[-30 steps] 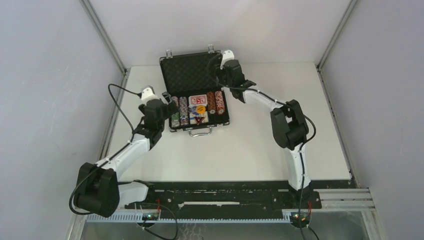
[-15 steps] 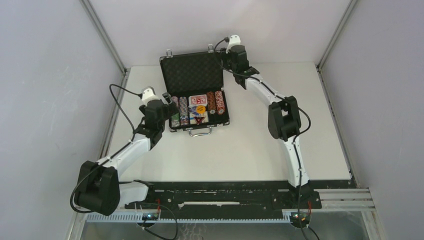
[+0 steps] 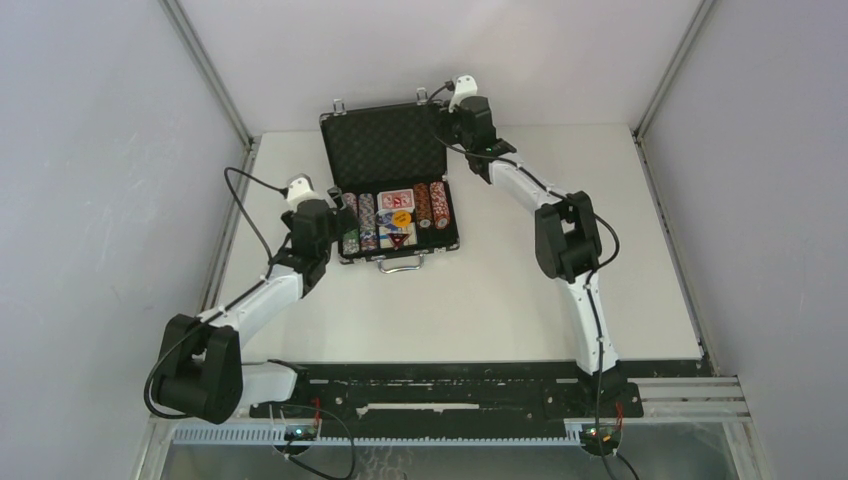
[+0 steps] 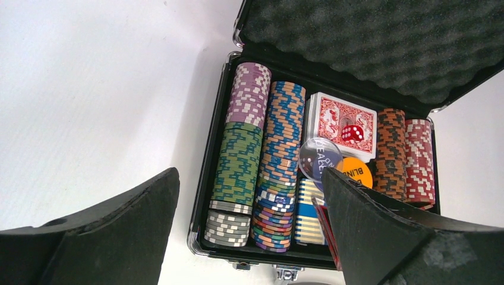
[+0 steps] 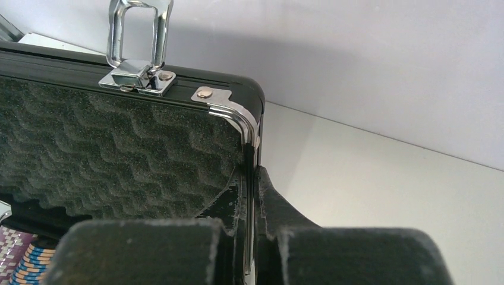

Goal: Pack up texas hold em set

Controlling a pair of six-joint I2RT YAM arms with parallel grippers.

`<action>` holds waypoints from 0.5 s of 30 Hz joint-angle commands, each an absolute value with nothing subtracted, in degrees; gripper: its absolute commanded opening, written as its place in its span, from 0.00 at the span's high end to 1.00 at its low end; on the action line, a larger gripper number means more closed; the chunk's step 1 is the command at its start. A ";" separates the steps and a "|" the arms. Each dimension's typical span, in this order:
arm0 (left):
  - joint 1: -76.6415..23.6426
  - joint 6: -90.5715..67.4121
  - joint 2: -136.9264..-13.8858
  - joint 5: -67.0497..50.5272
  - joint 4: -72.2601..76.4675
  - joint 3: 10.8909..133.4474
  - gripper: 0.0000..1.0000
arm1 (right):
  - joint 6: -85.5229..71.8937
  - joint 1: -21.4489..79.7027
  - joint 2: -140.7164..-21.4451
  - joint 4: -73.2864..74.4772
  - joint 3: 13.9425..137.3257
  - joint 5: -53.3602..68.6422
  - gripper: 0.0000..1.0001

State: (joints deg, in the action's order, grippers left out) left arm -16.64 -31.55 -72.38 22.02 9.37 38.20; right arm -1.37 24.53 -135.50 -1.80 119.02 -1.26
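Right wrist view: we saw our right gripper (image 5: pixel 248 205) clamped on the case lid (image 5: pixel 119 142); left gripper (image 4: pixel 249 178) stood apart.

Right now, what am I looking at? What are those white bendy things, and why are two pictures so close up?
Those white bendy things are two robot arms, each ending in a two-finger pincher called a gripper. The wide picture comes from a camera up above, behind the arms. The two close-ups come from little cameras on the wrists, so you see each arm's own black fingers.

On the white table sits a small black case, standing open. Inside are rows of striped poker chips, a red card deck with a red die on it, and round dealer buttons.

The left gripper is open over the case's left side, holding nothing. The right gripper is shut on the right edge of the lid, the foam-lined part standing up at the back.
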 commanded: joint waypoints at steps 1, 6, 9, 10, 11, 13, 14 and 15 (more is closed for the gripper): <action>-16.03 -32.29 -72.30 20.96 12.19 37.82 0.07 | -0.47 25.93 -129.47 -5.31 111.67 -1.05 1.00; -16.08 -33.23 -70.73 20.46 12.38 37.02 0.07 | 1.18 28.33 -121.42 -11.92 97.68 -4.61 1.00; -16.05 -33.65 -69.09 19.13 12.53 36.39 0.07 | 2.30 30.48 -117.56 -14.40 90.93 -7.12 1.00; -16.10 -33.66 -68.20 18.42 12.41 36.23 0.08 | 2.76 31.29 -116.60 -14.89 89.03 -8.40 0.98; -16.24 -33.82 -67.03 17.78 11.66 36.28 0.08 | 3.22 32.16 -115.52 -15.17 87.13 -9.63 0.89; -17.21 -33.93 -63.38 17.16 9.74 36.07 0.08 | 3.08 33.63 -113.10 -14.83 82.91 -11.51 0.69; -18.79 -33.66 -60.72 17.90 8.79 35.65 0.09 | 2.38 34.47 -111.52 -14.32 79.39 -11.93 0.60; -20.26 -33.42 -57.79 19.19 8.42 34.95 0.10 | 1.17 35.22 -109.69 -13.79 76.30 -12.04 0.53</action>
